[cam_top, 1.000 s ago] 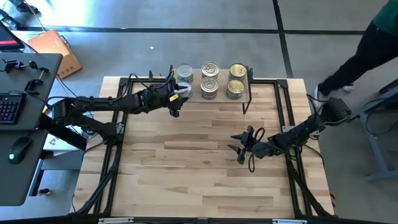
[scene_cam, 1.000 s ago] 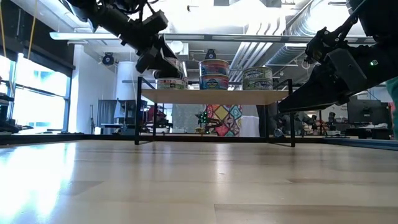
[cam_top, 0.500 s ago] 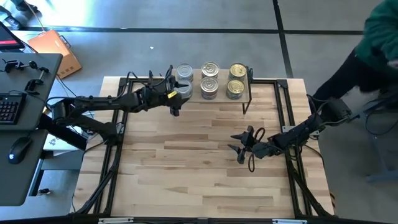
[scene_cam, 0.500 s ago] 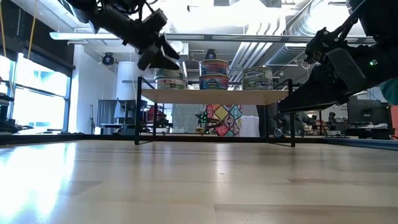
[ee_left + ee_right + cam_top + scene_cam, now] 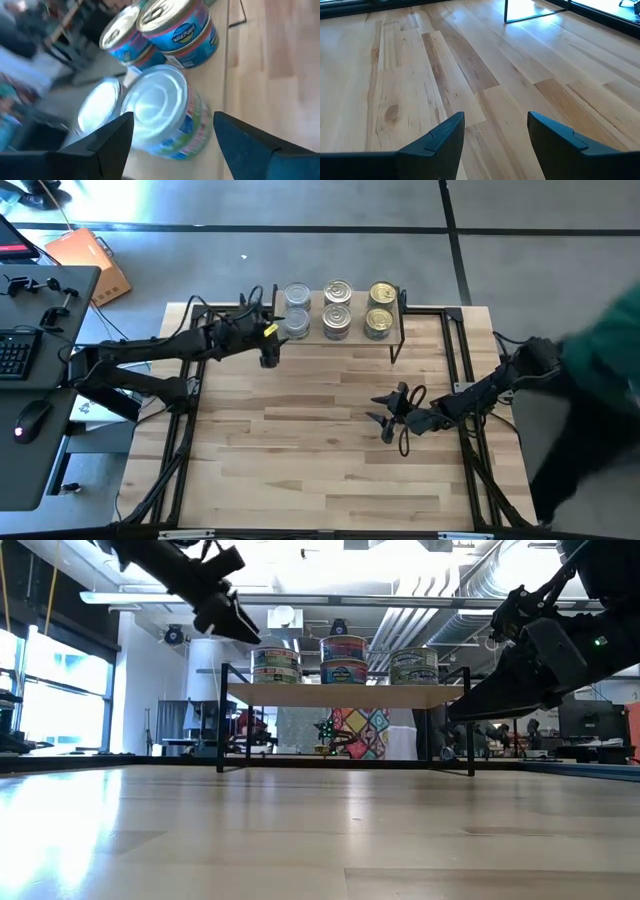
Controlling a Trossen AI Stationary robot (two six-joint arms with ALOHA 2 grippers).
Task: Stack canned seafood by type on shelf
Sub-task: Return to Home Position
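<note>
My left pincer has drawn back from the shelf. A second ago it was right up against the left-hand stack; now it hangs released and empty just off that corner, with the green-and-white tuna tins standing on their own. I judge the last placement has held and my left arm is heading home. My right pincer has not budged: it waits low over the desk, well apart from the shelf, fingers spread on nothing.

The seafood sits on the shelf in three kinds. Plain silver tops are on the left, pull-ring tins with blue-and-pink labels in the middle, and gold-topped tins on the right. I see no tin on the desk, so the sorting looks finished.

My left wrist view shows a dark blue oval logo on the nearest blue tin, and its lettering reads Wild Planet. The green-and-white label is too smeared to read.
</note>
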